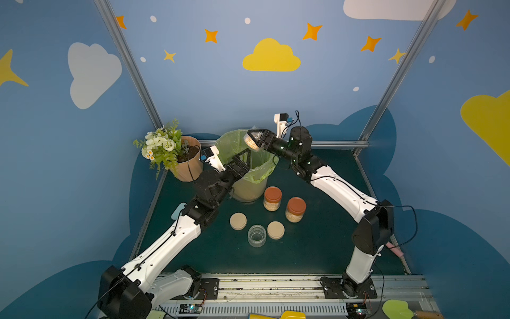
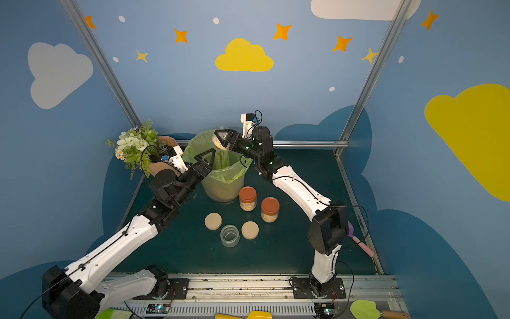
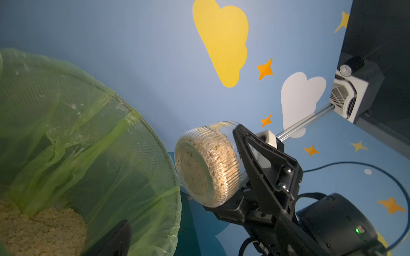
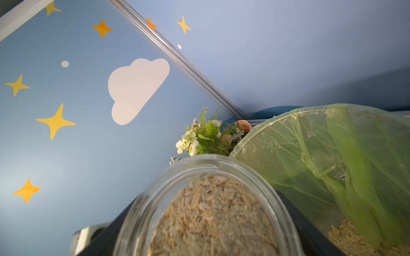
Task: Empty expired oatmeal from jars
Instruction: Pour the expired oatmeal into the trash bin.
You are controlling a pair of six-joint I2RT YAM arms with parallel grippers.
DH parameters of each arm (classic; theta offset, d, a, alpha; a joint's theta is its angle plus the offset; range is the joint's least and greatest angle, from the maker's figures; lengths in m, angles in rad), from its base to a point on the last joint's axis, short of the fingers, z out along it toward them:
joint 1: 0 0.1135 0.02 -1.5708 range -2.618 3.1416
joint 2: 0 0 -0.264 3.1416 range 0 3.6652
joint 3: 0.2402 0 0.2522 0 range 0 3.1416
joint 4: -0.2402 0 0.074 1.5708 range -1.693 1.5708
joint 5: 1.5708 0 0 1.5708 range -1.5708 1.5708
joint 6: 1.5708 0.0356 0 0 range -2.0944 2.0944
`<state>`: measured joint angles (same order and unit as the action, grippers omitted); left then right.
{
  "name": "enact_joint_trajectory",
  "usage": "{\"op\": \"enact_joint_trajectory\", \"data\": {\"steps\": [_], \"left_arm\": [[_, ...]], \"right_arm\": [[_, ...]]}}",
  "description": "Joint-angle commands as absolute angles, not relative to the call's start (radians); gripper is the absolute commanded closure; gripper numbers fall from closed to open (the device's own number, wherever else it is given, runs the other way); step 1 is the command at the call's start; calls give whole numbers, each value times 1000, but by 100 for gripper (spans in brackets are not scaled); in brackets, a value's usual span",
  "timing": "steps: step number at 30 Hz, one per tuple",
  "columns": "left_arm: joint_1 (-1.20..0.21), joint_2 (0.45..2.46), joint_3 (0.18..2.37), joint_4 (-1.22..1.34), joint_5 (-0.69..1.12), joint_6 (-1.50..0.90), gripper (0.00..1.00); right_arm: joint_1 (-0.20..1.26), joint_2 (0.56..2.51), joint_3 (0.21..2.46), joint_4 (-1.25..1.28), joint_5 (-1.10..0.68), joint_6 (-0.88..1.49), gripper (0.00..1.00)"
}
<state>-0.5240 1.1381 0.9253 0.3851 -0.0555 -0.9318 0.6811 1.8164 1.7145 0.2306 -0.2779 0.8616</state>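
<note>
The right claw grasps a tilted, lidless clear glass jar of pale tan flaky oatmeal. The left claw hangs released.

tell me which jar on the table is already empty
The lidless clear jar at the front, between the two beige lids. The two orange-lidded jars behind it stand closed with oatmeal inside.
</note>
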Motion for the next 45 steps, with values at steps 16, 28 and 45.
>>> {"op": "enact_joint_trajectory", "data": {"steps": [16,28,45], "left_arm": [[-509,1171,959,536,-111,-1414,0],[-555,1220,1008,544,-209,-1516,0],[-626,1247,988,534,-389,-1700,0]], "right_arm": [[739,1780,1679,466,-104,995,77],[816,1750,1559,633,73,983,77],[834,1742,1526,704,97,946,78]]}}
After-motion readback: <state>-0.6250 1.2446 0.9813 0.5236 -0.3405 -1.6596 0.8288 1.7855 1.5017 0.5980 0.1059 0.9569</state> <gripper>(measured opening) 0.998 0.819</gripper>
